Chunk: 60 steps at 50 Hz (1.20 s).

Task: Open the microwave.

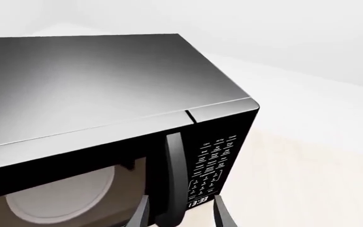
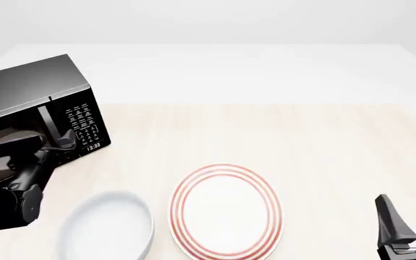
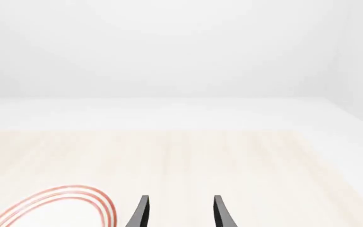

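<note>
The microwave (image 2: 27,81) is a glossy black box at the table's far left, turned at an angle, with its door flush against the body. In the left wrist view the microwave (image 1: 93,80) fills the left and middle. Its vertical handle (image 1: 174,161) runs beside the keypad (image 1: 216,161) and the clock (image 1: 198,202). My left gripper (image 1: 181,215) is open, one finger on each side of the handle's lower end; whether they touch it I cannot tell. From the front, the left gripper (image 2: 62,145) sits against the door. My right gripper (image 2: 410,216) is open and holds nothing, low at the right.
A white plate with red rings (image 2: 226,211) lies at the front middle; its rim also shows as the plate (image 3: 55,208) beside my right gripper (image 3: 181,215). A white bowl (image 2: 106,227) sits left of it, close to my left arm. The light wooden table (image 2: 302,141) stretches right.
</note>
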Tool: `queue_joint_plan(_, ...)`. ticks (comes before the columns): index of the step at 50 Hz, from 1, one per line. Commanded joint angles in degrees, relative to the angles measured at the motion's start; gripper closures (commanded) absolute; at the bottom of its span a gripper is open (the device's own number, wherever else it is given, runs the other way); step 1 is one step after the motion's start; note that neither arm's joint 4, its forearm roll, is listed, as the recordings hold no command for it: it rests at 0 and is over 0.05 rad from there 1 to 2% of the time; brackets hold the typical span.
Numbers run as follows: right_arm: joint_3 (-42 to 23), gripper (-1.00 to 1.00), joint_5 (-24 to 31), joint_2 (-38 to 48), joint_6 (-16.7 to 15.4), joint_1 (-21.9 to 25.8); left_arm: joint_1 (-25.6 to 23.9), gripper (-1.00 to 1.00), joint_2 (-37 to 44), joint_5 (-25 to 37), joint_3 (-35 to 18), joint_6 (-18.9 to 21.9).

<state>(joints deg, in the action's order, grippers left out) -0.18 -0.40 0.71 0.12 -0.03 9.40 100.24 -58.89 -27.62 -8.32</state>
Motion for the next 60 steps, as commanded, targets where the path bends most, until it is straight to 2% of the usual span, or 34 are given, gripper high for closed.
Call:
queue_joint_plan(1,0.0,-1.0,0.01,-0.01,0.0,0.0,-0.18,-1.0,3.5,-0.32,-2.13,-0.84)
queue_joint_plan(18,0.0,-1.0,0.0,0.0,0.0,0.01,-0.89,-1.0,7.54,-0.99,-4.48,-2.41)
queue_joint_plan(31,0.0,-1.0,0.01,-0.01,0.01,0.01,-0.64,-1.0,7.4,-0.46,-4.67,-2.81)
queue_joint_plan(32,0.0,-1.0,0.01,-0.01,-0.01,-0.01,-0.54,1.0,7.44,-0.48,-4.66,-2.84)
queue_joint_plan(60,0.0,-1.0,0.01,0.0,0.01,0.0,-0.66,1.0,6.06,-1.61,-2.98,-2.72)
